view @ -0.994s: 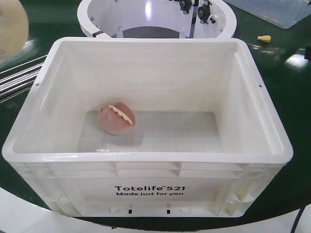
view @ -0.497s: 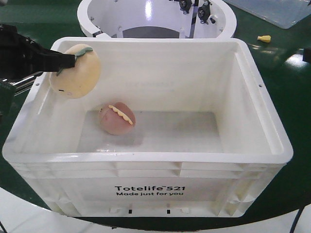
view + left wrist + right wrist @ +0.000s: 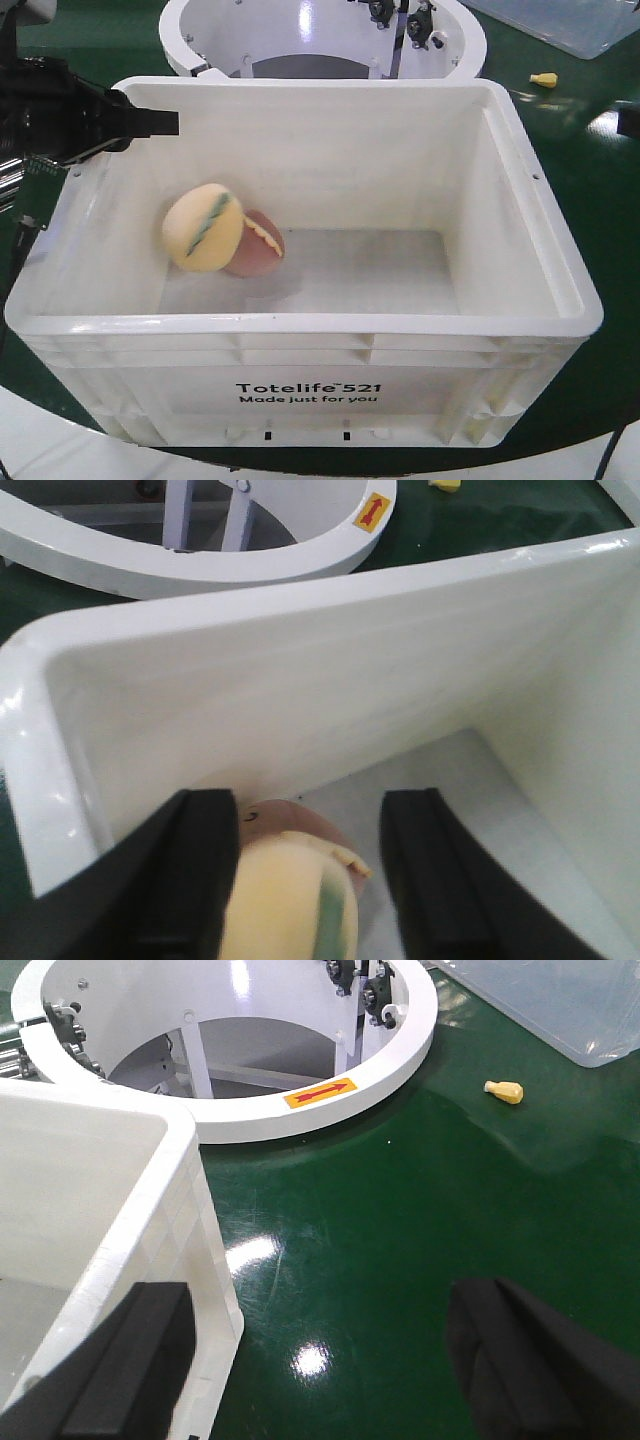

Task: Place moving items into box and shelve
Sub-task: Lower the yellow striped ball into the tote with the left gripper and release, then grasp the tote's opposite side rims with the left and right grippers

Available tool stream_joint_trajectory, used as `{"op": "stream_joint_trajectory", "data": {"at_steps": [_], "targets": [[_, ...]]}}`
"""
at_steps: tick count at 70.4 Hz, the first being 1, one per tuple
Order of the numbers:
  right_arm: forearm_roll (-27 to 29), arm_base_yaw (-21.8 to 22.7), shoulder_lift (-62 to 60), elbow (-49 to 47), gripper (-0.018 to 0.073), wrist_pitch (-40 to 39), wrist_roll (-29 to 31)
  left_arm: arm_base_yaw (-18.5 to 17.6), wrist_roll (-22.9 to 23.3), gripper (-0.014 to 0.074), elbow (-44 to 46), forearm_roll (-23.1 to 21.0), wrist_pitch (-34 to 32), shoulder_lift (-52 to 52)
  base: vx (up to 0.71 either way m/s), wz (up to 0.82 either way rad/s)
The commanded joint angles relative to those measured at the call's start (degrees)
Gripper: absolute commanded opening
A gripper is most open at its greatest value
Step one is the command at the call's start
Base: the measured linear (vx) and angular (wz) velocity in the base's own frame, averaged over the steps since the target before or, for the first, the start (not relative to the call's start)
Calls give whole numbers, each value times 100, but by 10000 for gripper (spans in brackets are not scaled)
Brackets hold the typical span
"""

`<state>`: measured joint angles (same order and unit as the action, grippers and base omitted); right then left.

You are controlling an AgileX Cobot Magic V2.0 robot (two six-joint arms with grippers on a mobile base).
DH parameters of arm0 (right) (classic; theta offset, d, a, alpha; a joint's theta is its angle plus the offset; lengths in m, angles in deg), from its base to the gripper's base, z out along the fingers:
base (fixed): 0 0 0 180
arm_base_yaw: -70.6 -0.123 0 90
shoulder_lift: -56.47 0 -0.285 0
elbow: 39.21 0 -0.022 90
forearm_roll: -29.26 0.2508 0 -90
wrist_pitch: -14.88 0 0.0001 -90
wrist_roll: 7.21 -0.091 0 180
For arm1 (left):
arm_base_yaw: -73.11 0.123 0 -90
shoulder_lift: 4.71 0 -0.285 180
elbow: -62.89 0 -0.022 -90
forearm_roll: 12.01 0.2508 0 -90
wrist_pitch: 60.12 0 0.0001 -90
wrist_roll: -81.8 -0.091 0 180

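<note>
The left gripper (image 3: 310,805) hangs over the box (image 3: 300,325) at its far-left corner, just inside the left rim, jaws spread wide and holding nothing. In the left wrist view the yellow ball (image 3: 203,227) shows below and between its fingers (image 3: 195,870), apart from them. That ball lies on the left half of the box floor, near the left wall, leaning on the pink ball (image 3: 258,248) and partly covering it. The right gripper (image 3: 310,1330) hovers over the green surface (image 3: 400,1210) just outside the box's right wall, its jaws also wide apart and gripping nothing. The box is open at the top, with tall walls all round the balls. Beyond its far edge stands a white ring (image 3: 460,40). Toward the far-right corner of the surface lie a small yellow piece (image 3: 543,78) and a clear container (image 3: 570,20).
</note>
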<state>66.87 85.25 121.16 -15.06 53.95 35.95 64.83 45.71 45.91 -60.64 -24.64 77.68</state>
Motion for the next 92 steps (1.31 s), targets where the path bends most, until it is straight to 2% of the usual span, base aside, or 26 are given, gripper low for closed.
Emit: {"op": "stream_joint_trajectory", "data": {"at_steps": [1,9,17,23,28,39,45,50,58,70,79,92], "targets": [[255,13,-52,-182,564,-288,5,-49,34,628,203,-304,-360,-172,0,0],[621,13,-52,-182,564,-330,10,-49,34,670,203,-297,-481,-310,0,0],[1113,13,-52,-182,564,-138,108,-49,82,645,203,-218,-619,-603,0,0],[1360,13,-52,-182,564,50,135,-49,394,605,203,136,-706,-887,0,0],[1460,13,-52,-182,564,250,135,-49,874,575,203,622,-671,-1087,0,0],[1553,-24,-47,-182,564,681,323,-49,2335,558,203,2283,-357,-1342,0,0],[1520,-347,58,-182,564,671,379,-49,2936,558,203,2837,66,-1323,0,0],[1372,-772,245,-182,564,505,298,-49,3079,558,203,2875,405,-1266,0,0],[956,-1317,530,-182,564,-80,-128,-49,3063,558,203,2639,745,-1156,0,0],[772,-1865,1024,-182,564,-83,-382,-49,3057,554,203,2560,1174,-927,0,0],[323,-2005,1215,-182,552,-370,-883,-49,3057,554,203,2548,1274,-739,0,0],[-496,-2005,1199,-182,502,168,-1807,-49,3057,554,203,2548,1341,-508,0,0]]}}
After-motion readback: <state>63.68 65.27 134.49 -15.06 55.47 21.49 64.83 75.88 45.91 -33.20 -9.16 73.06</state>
